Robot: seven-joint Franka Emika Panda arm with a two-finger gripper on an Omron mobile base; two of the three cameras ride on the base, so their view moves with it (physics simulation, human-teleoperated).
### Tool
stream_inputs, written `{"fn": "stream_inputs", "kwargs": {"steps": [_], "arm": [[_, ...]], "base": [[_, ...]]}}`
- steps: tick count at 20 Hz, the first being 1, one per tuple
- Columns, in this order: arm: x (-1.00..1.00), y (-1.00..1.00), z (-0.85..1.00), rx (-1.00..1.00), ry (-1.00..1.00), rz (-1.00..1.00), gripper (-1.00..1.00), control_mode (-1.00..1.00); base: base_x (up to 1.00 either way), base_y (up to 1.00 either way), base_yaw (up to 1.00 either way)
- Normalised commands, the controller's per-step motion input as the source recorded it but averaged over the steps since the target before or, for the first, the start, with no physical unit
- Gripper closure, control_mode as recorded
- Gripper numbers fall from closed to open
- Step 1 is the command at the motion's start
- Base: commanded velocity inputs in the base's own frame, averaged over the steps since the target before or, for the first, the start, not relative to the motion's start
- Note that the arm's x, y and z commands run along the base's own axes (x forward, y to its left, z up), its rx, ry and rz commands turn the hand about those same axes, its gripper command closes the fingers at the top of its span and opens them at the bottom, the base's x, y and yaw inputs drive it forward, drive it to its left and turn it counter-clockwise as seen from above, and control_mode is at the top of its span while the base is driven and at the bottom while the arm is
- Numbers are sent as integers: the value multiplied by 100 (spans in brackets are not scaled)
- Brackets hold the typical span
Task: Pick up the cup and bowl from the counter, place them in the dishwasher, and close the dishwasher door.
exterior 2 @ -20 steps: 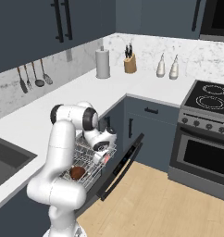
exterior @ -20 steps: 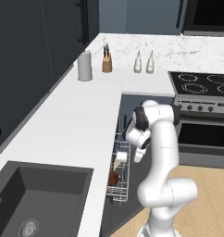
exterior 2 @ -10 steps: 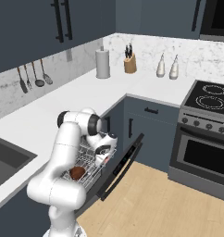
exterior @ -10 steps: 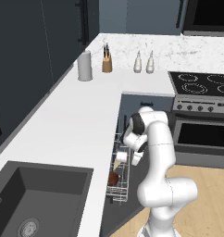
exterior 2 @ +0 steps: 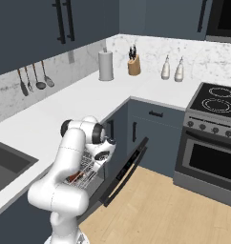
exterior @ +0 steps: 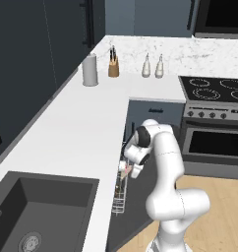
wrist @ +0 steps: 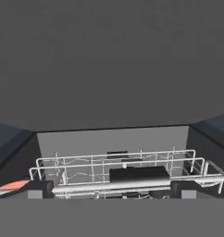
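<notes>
1. Two base views place the hand (exterior 2: 104, 155) low at frame centre, over the wire rack (exterior 2: 84, 170) pulled out of the dishwasher (wrist: 114, 139); its fingers stand wide apart, gripping nothing.
2. Reddish-brown bowl (exterior 2: 77, 177) lies in the rack, lower left of centre in the right base view; cup cannot be made out.
3. Dishwasher door (exterior 2: 123, 172) hangs tilted open, centre frame.
4. White countertop (exterior: 67, 128) spans the left; a grey canister (exterior: 90, 70) stands upper left.
</notes>
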Motion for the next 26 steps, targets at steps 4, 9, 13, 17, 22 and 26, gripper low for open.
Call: {"fn": "stream_inputs", "kwargs": {"steps": [4,9,13,17,22,26], "arm": [[17,76,8,18,-13,-1,-100,-100],[1,34,65,15,-15,-1,-100,-100],[-3,1,100,5,-20,-1,-100,-100],[-25,-8,100,0,-25,-3,-100,-100],[-37,-35,100,0,-15,-2,-100,-100],[-27,-75,100,1,-4,-2,-100,-100]], "base": [[0,0,0],[0,0,0],[0,0,0],[0,0,0],[0,0,0],[0,0,0]]}}
